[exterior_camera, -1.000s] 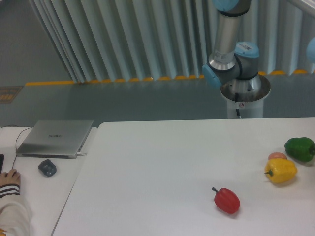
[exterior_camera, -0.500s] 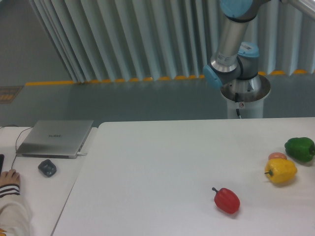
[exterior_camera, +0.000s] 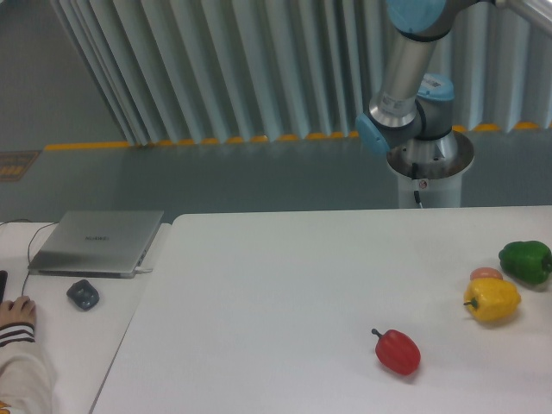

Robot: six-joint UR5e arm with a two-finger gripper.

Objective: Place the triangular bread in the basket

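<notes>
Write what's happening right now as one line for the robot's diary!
arm: raised behind table | gripper: out of view | bread, basket: not visible | table: red pepper, yellow pepper, green pepper

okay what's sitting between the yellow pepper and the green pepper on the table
In the fixed camera view, a small pinkish-tan object peeks out behind the yellow pepper, on the side toward the green pepper. It is mostly hidden, so its identity is unclear.

Three peppers lie on the bench: one near the front edge, two by the right edge. A laptop sits left.
</notes>
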